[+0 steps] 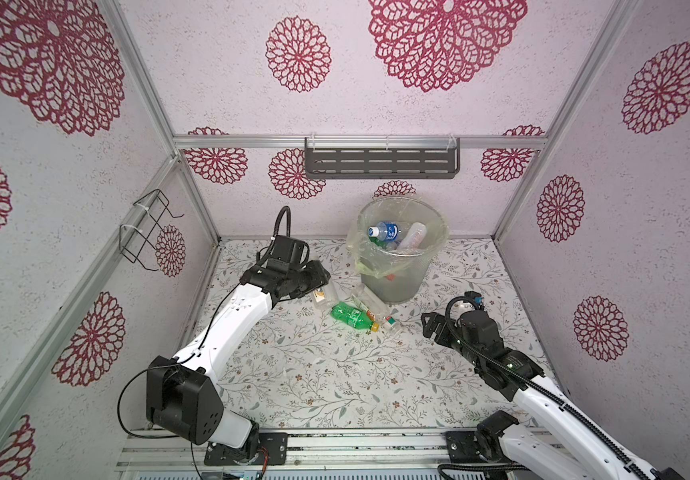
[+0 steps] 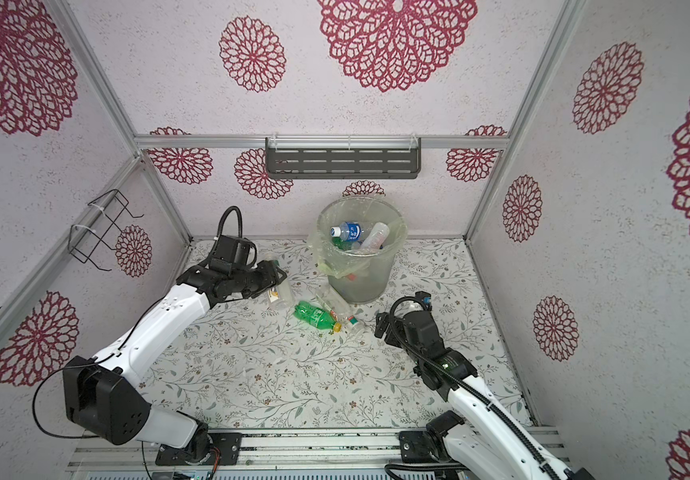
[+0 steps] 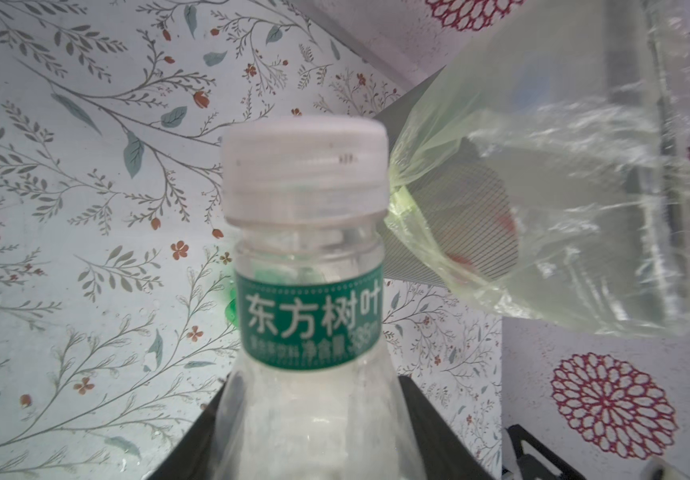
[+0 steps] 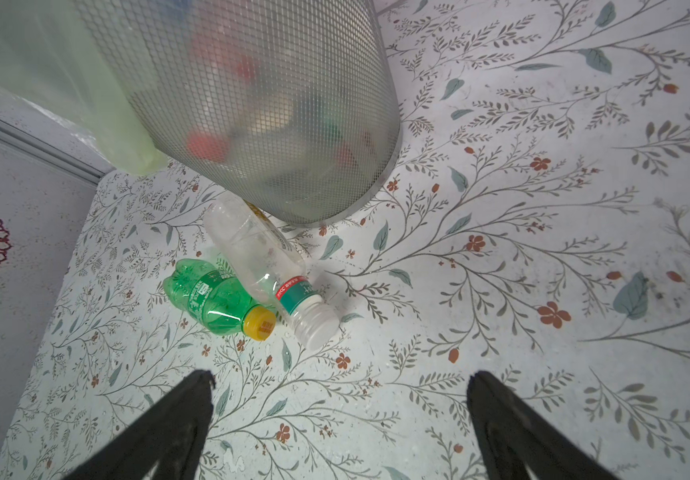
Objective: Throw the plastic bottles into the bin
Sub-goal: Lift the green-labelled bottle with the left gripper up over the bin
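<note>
Jaws of left gripper (image 3: pixel 310 415) clamp white-capped bottle (image 3: pixel 309 257), clear, green label "东方树叶"; right gripper (image 4: pixel 341 378) jaws wide, empty. Grey mesh bin (image 1: pixel 393 282) with yellowish bag holds bottles (image 1: pixel 387 232); beside it lie clear bottle (image 4: pixel 260 257) and green bottle (image 4: pixel 210 299), yellow cap.

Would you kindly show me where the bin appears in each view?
In a top view: bin centre, near the back wall.
In a top view: bin centre again, slightly further left.
Left wrist: bin beside the held bottle.
Right wrist: bin beyond the green bottle.
Shared landmark: its yellowish bag.
</note>
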